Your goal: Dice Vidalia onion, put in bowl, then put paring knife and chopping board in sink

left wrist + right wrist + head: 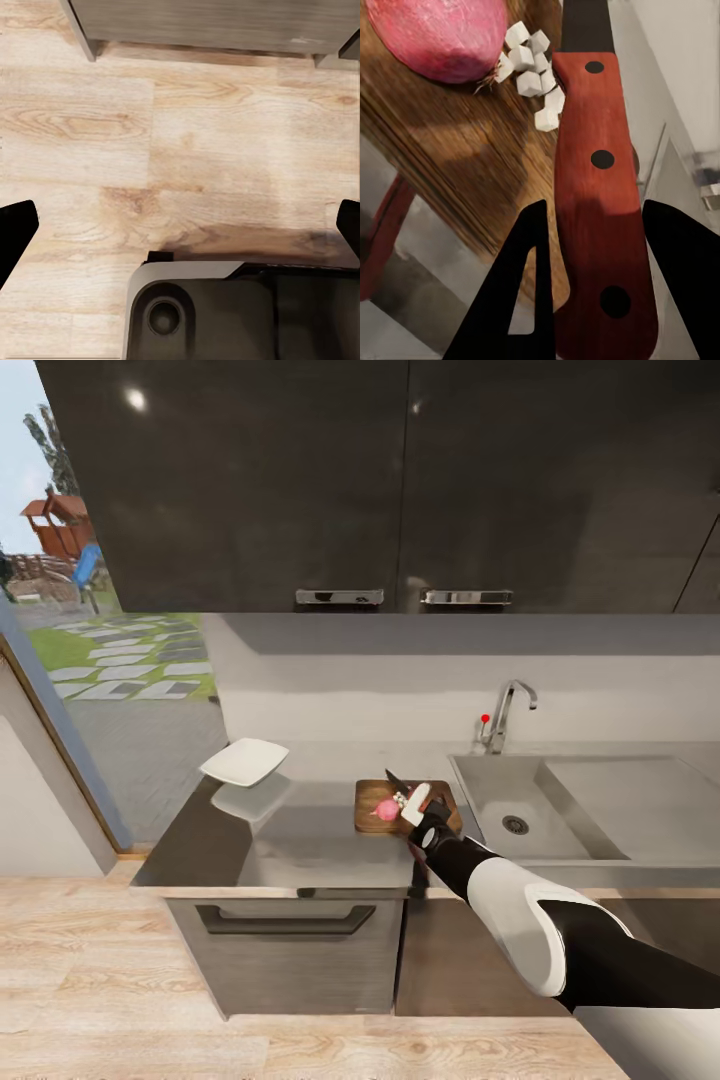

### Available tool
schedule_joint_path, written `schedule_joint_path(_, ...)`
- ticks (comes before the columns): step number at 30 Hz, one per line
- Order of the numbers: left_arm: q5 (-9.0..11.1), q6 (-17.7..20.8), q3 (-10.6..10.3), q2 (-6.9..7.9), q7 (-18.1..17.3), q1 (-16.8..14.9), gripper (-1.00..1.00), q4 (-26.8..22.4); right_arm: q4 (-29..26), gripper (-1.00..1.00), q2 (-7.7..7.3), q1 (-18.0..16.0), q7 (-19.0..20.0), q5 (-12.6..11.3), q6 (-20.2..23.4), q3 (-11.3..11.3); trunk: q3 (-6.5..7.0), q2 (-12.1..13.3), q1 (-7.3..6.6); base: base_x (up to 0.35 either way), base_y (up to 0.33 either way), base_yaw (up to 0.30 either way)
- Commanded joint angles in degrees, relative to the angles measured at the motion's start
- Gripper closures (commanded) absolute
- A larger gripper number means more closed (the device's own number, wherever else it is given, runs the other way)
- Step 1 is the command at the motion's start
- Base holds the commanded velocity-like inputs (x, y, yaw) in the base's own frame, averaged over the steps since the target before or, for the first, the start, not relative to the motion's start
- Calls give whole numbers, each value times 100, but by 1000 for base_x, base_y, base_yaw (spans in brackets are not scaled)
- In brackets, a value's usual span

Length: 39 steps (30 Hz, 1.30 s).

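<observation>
With the paring knife point(600, 195) clamped in the right gripper point(592, 262) beside the onion point(442, 37) w/ dice point(531, 64), pieces could be knocked off the chopping board point(372, 800); left gripper point(180, 225) is held wide apart, empty.

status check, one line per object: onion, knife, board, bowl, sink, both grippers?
Vidalia onion: on the board, partly diced; white cubes beside it.
Paring knife: held, over the board.
Chopping board: flat on the countertop.
Bowl: empty.
Sink: empty, tap off.
Right gripper: shut on the knife handle.
Left gripper: open, empty, facing the floor.
</observation>
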Motion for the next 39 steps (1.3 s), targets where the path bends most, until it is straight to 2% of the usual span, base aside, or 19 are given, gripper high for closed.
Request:
schedule_joint_path(1, 59, -11, -48, 9, 18, 0, -100, -7, 11, 100, 4, -6, -14, 60, 13, -46, -12, -13, 2, -200, 137, 0)
schedule_joint_path(8, 59, -11, -48, 9, 22, 0, -100, -7, 51, 100, 4, -6, 8, 60, -5, -46, -12, -13, 2, -169, 110, 0)
schedule_joint_path(27, 66, -7, -48, 9, 22, 0, -100, 13, 19, 100, 4, -6, 5, 48, -45, -61, -12, -13, 2, -3, 2, 0)
schedule_joint_path(29, 62, -7, -48, 6, 24, 0, -100, 62, -79, 100, 4, -6, -13, 0, -231, -168, -12, -13, 2, 0, 0, 0)
schedule_joint_path(32, 60, -10, -48, 4, 22, 0, -100, 82, -601, 100, 4, -6, -1, -282, -371, -626, -12, -13, 2, 0, 0, 0)
schedule_joint_path(33, 60, -9, -48, 5, 23, 0, -100, 85, -1034, 100, 4, -6, 23, -364, -380, -775, -12, -13, 2, 0, 0, 0)
schedule_joint_path(35, 61, -8, -48, 6, 21, 0, -100, 84, -1368, 100, 4, -6, 181, -404, -382, -849, -12, -13, 2, 0, 0, 0)
schedule_joint_path(39, 59, -11, -48, 8, 21, 0, -100, 88, -1919, 100, 4, -6, 936, -421, -372, -894, -12, -13, 2, 0, 0, 0)
